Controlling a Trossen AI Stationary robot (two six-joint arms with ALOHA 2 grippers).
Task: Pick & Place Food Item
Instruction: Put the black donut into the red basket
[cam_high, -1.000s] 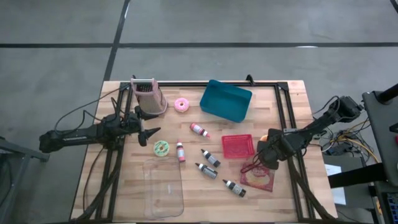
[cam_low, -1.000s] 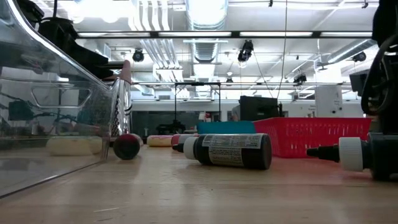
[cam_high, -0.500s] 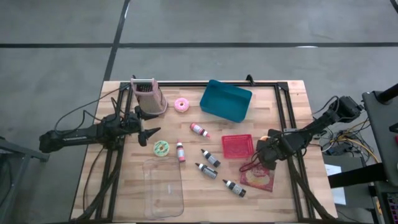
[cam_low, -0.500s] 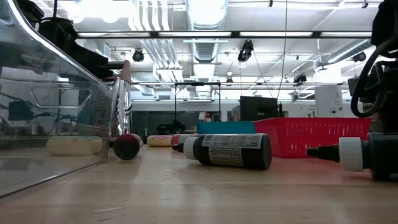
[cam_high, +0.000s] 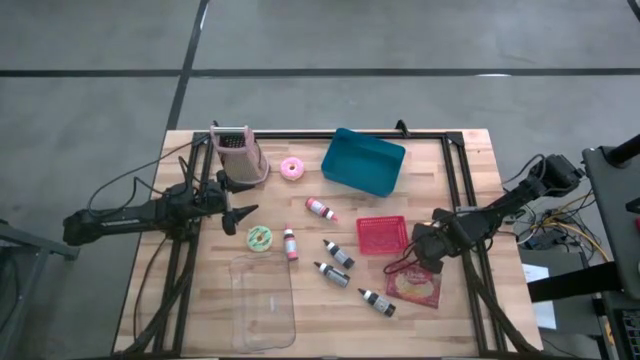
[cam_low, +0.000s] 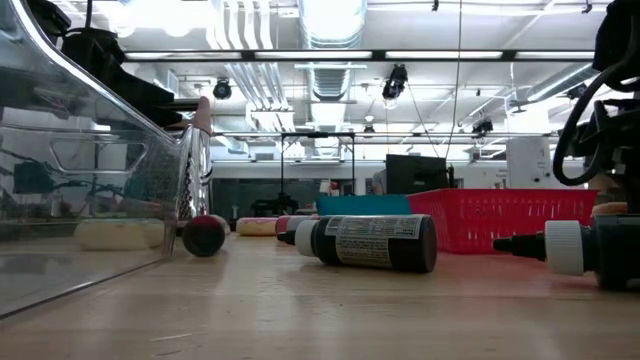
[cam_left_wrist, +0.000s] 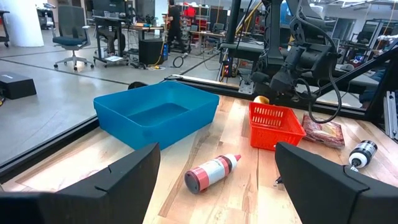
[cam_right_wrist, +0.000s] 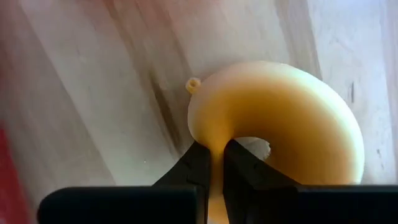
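My right gripper (cam_high: 422, 250) is shut on a yellow ring doughnut (cam_right_wrist: 280, 118), between the red basket (cam_high: 381, 234) and the packet of meat (cam_high: 417, 287). The doughnut shows as a yellow spot under the gripper in the left wrist view (cam_left_wrist: 262, 99). It is a tan edge in the low view (cam_low: 610, 208). My left gripper (cam_high: 245, 212) is open and empty at the table's left, near the green doughnut (cam_high: 259, 237). A pink doughnut (cam_high: 292, 168) lies flat at the back. My right gripper pinches the doughnut's ring wall (cam_right_wrist: 214, 149) between its two fingers, one fingertip (cam_right_wrist: 239, 163) on the hole side and one outside. The fingers come from above, pointing down, across the ring. The wood shows below the doughnut; whether it is clear of the table I cannot tell.
A blue bin (cam_high: 363, 162) stands at the back and a clear container (cam_high: 262, 300) at the front left. A metal grater (cam_high: 240, 158) is at the back left. Several small bottles (cam_high: 337, 253) lie in the middle.
My right gripper has closed on the yellow doughnut, whose edge now shows at the right of the low view. It is now shut.
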